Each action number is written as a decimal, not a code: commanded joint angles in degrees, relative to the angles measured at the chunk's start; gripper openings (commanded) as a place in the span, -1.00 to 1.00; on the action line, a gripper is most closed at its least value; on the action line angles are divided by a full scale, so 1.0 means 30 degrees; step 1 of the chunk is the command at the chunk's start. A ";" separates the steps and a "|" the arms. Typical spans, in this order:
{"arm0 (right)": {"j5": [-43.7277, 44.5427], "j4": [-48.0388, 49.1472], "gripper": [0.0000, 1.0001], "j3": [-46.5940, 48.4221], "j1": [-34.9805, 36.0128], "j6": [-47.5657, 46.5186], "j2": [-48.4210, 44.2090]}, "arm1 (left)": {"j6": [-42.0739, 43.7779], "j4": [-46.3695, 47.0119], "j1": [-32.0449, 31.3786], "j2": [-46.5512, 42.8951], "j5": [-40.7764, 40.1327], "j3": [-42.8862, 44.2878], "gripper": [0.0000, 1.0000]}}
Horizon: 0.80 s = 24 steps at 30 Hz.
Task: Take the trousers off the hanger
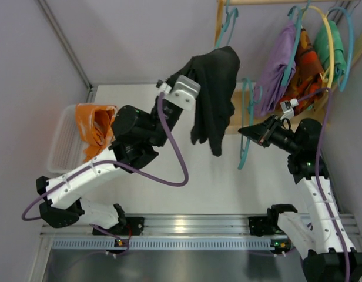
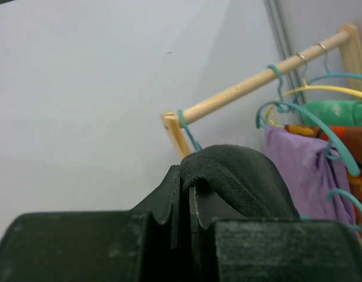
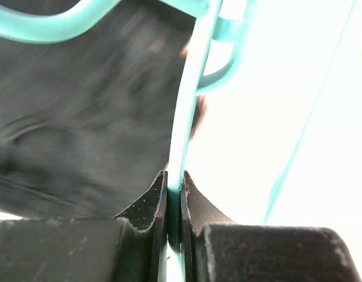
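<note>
Trousers (image 1: 213, 100) are up off the surface (image 1: 228, 188), bunched and hanging from my left jaws, which are pressed tight on a fold at the top of the cloth. Right jaws are pinched on the thin bar of the teal hanger (image 1: 245, 126), just right of the trousers.

Key geometry: the cloth hangs long-axis down from the left jaws. The hanger stands roughly parallel beside it, on the side toward the right arm (image 1: 313, 182).

From above the two look side by side, maybe touching. Right wrist view shows dark cloth left of the bar with a hanger loop crossing it, so I can't tell if a leg is hooked. My read: nearly separated, not confirmed.

Next move should be the left arm (image 1: 93, 176) pulling left, away from the hanger, while the right holds firm. Basket (image 1: 60, 147) with orange cloth (image 1: 96, 126) sits on the left arm's side, so left is nearer for a drop.

Risk: the cloth snags and drags the hanger.
</note>
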 commanded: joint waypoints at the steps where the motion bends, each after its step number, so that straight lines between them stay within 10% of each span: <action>1: 0.0326 -0.0243 -1.00 0.0185 -0.0214 -0.1218 0.0010 | -0.0468 0.4232 0.1150 -0.1867 -0.0624 0.1876 -1.00; 24: 0.0560 -0.1152 -1.00 0.1416 -0.0243 -0.2538 0.0683 | -0.4075 -0.0309 1.8463 -1.0595 -0.4023 -0.3891 -1.00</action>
